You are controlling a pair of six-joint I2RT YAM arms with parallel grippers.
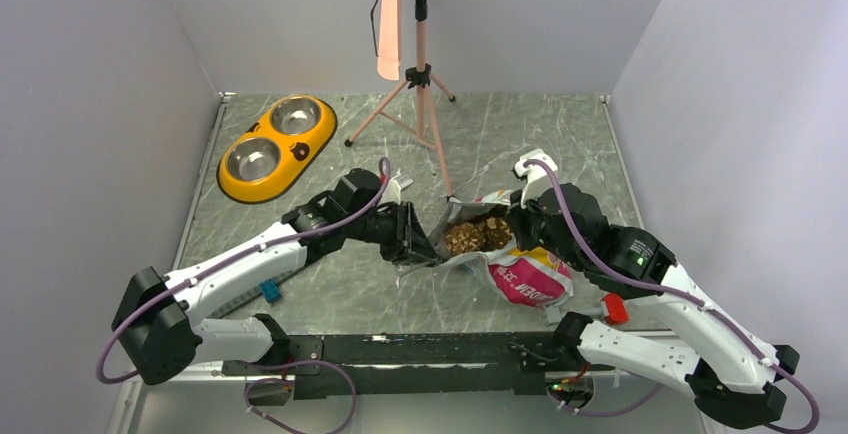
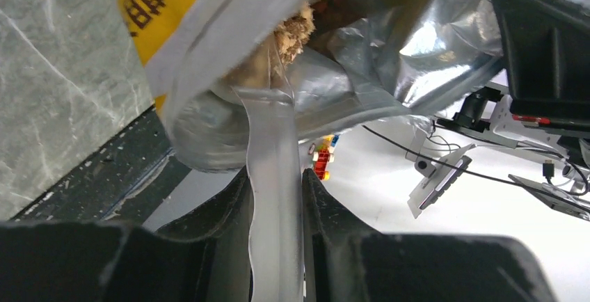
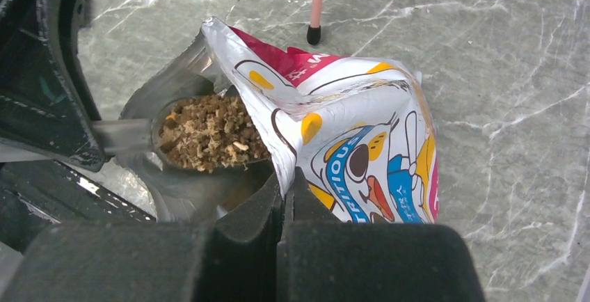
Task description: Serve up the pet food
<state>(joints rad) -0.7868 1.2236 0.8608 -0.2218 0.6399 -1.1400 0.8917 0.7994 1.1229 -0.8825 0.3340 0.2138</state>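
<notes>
The pet food [image 1: 475, 234] is a heap of brown kibble in a clear scoop inside the open mouth of the cartoon-printed bag [image 1: 530, 276], which lies at the table's middle. My left gripper [image 1: 415, 237] is shut on the scoop's handle [image 2: 275, 177], with the fingers [image 2: 229, 211] on both sides of it. The right wrist view shows the filled scoop [image 3: 209, 131] in the bag's foil mouth. My right gripper [image 3: 286, 184] is shut on the rim of the bag [image 3: 362, 142] and holds it open. The yellow double dish [image 1: 322, 129] stands at the far left with both steel bowls empty.
A pink tripod [image 1: 420, 84] stands at the back centre, one foot [image 3: 315, 34] just beyond the bag. A small blue brick [image 1: 270, 292] lies under my left arm. A red piece [image 1: 614, 309] sits by my right arm. Walls close in on both sides.
</notes>
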